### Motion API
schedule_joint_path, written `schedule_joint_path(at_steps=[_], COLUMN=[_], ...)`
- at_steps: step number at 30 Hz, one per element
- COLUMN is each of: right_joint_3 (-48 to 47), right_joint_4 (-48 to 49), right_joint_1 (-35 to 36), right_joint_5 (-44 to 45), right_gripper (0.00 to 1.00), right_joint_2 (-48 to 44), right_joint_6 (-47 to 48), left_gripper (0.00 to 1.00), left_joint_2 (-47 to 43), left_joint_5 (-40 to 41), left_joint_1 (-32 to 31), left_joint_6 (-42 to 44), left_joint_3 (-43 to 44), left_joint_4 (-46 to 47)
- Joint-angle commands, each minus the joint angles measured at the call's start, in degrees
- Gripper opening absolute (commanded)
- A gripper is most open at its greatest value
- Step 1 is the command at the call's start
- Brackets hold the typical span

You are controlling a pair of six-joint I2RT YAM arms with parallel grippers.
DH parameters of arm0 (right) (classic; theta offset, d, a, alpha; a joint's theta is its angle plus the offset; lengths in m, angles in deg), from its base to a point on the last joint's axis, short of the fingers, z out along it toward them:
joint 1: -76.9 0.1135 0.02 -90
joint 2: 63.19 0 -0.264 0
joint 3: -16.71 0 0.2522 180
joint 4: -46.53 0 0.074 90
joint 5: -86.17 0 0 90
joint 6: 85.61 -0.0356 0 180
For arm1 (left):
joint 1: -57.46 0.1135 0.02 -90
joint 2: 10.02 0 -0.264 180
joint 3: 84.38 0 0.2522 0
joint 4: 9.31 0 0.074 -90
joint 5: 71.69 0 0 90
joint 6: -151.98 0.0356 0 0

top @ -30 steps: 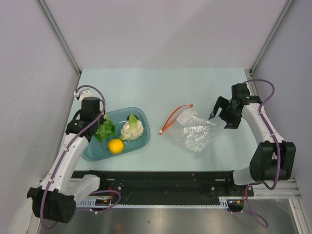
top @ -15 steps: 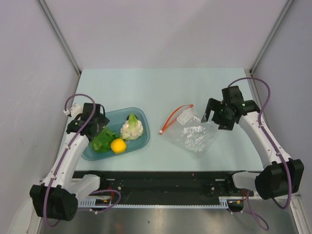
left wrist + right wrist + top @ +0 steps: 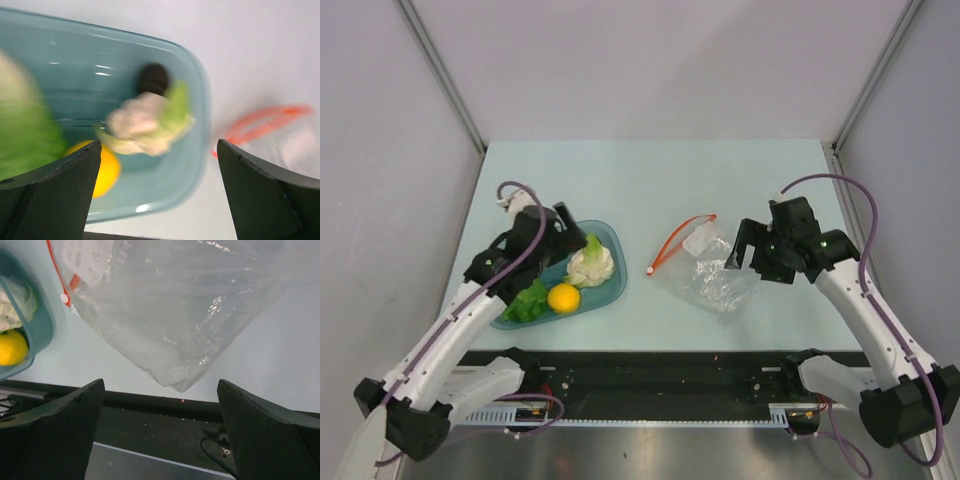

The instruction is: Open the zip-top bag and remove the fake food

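Observation:
The clear zip-top bag (image 3: 715,272) lies crumpled and empty right of centre, its red zip strip (image 3: 678,243) toward the tray. The fake food sits in the teal tray (image 3: 617,278): white cauliflower (image 3: 590,263), lettuce (image 3: 527,303), yellow fruit (image 3: 563,297). My left gripper (image 3: 567,224) hovers open over the tray's far side, holding nothing. In the left wrist view the cauliflower (image 3: 145,125), a dark piece (image 3: 154,79) and the fruit (image 3: 107,170) lie below the open left gripper (image 3: 160,200). My right gripper (image 3: 752,258) hangs open at the bag's right edge; its wrist view shows the bag (image 3: 175,305) ahead of the empty right gripper (image 3: 160,435).
The black base rail (image 3: 650,370) runs along the table's near edge, close under the bag's corner. Grey walls close in the left, right and back. The tray's corner (image 3: 42,327) shows left of the bag in the right wrist view.
My left gripper has opened and the lettuce now lies in the tray; that arm swung right over the tray. The right arm has moved left to the bag's edge.

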Motion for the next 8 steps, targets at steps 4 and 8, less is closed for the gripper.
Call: schedule_joint_path(at_steps=[4,8], right_joint_3=[2.8,4.1], right_joint_4=[1.7,5.3], right_joint_1=[1.4,1.3], right_joint_5=[-3.2,-8.8], right_gripper=[1.00,1.00], right_joint_2=[-9.2,-16.3], right_joint_6=[-0.5,-1.4], left_gripper=[1.00,1.00], left_joint_2=[0.5,-2.0], left_joint_5=[-1.8,-5.9], left_joint_1=[-22.1,-29.4], left_joint_6=[1.8,6.6], left_joint_3=[-0.3,-1.9], left_joint_4=[20.1,35.6])
